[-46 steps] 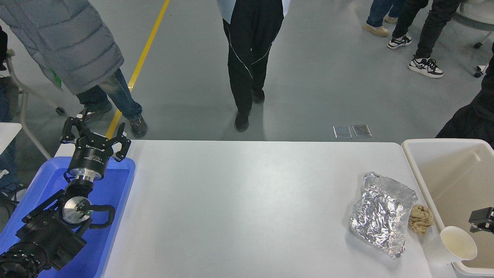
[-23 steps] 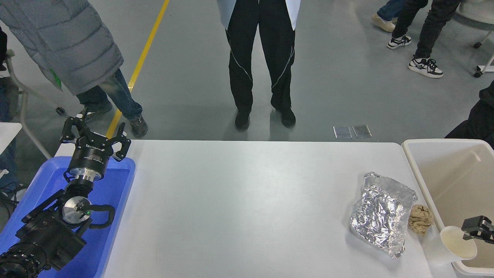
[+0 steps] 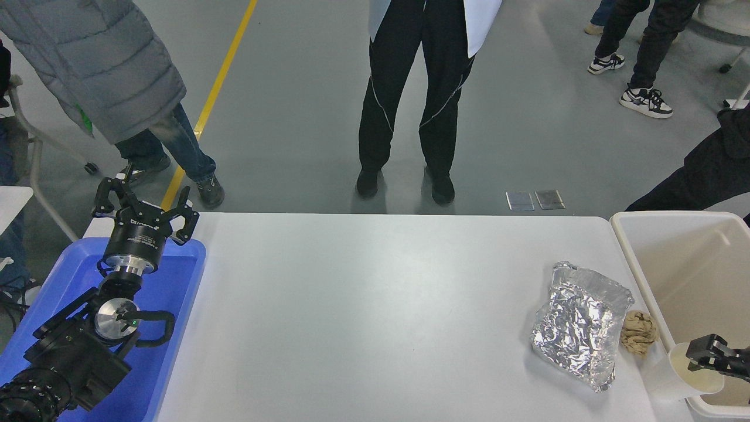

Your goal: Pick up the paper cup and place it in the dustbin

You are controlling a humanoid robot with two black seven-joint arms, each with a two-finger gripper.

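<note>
The white paper cup (image 3: 668, 378) lies tilted at the table's front right corner, its cream mouth turned toward the cream-beige dustbin (image 3: 636, 264) and resting against the bin's left rim. My right gripper (image 3: 701, 352) comes in from the right edge over the bin, and its black tip overlaps the upper part of the cup's mouth. Only that tip shows, so its state is unclear. My left gripper (image 3: 143, 202) is parked open above the far end of the blue tray at the lower left.
A crumpled silver foil bag (image 3: 580, 325) lies just left of the cup, with a tan paper wad (image 3: 638, 333) between it and the bin. The blue tray (image 3: 176, 281) sits at the table's left. People stand beyond the far edge.
My right gripper has slid left and slightly down, from over the bin to the cup's mouth. The cup has not moved. The person in black trousers has stepped to the right.
</note>
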